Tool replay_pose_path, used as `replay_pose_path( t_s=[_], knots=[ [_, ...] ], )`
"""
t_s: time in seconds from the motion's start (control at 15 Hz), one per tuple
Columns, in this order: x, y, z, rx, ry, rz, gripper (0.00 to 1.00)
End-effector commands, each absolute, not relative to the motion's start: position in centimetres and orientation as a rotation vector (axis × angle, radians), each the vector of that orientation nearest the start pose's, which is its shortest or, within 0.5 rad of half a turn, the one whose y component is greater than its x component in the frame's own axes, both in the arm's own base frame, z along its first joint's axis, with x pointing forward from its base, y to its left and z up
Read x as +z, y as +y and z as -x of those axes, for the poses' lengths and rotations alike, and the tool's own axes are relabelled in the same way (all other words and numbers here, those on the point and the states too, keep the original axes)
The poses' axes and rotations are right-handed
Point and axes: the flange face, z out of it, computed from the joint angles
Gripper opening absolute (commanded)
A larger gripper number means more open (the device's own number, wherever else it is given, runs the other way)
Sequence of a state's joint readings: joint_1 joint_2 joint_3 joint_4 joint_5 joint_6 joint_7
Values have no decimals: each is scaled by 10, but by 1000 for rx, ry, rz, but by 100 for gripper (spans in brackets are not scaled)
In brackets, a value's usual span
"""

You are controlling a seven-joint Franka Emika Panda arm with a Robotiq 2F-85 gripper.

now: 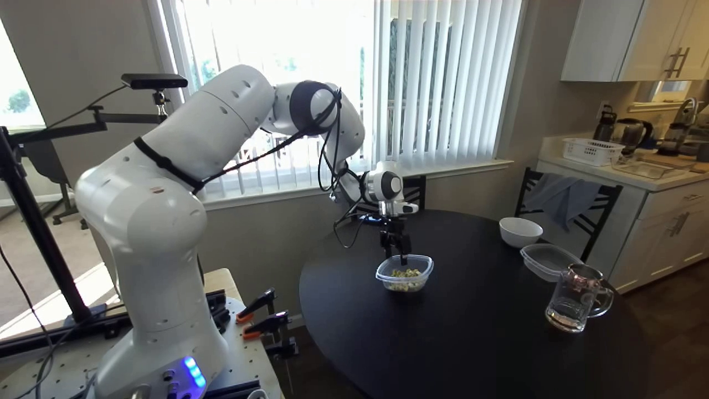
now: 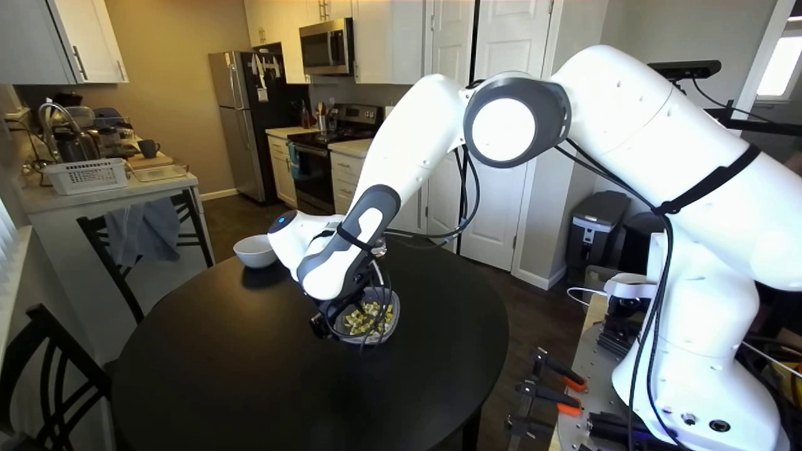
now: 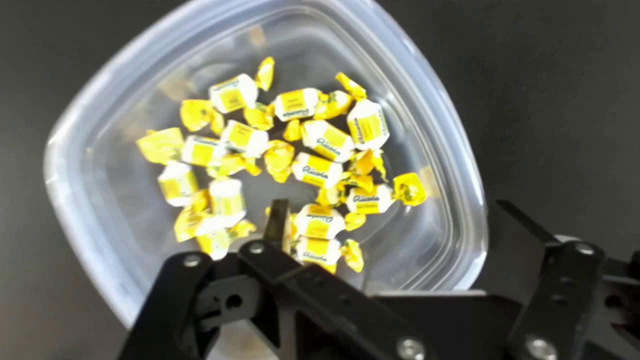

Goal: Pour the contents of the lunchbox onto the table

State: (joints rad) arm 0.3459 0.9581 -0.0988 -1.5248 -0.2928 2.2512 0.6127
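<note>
The lunchbox [image 1: 423,270] is a clear pale-bluish plastic container standing upright on the black round table [image 1: 454,338]. It also shows in an exterior view [image 2: 395,316], partly behind the arm and cables, and large in the wrist view [image 3: 462,145]. Its contents are yellow-and-white wrapped candies [image 3: 317,170], spread over its bottom. They also show in both exterior views [image 1: 406,273] [image 2: 369,318]. My gripper [image 3: 391,204] is open and points down at the lunchbox. One finger is over the inside and the other is outside the rim, with the wall between them.
A white bowl [image 1: 519,231], a clear shallow plastic container or lid [image 1: 545,260] and a clear glass mug [image 1: 576,299] stand on the table away from the gripper. Chairs [image 2: 53,376] stand round the table. Cables [image 2: 467,188] hang from the arm.
</note>
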Motion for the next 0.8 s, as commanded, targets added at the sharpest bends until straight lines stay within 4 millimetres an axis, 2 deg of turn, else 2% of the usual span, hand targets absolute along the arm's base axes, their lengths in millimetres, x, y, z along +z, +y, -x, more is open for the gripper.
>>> replay_pose_path(
  t_s=[0.0,0.33,0.73],
  knots=[
    [49,168,-650,152,70,3440,100],
    [36,183,-644,165,-30,3397,100],
    [51,196,-647,174,-37,3352,100]
  ],
)
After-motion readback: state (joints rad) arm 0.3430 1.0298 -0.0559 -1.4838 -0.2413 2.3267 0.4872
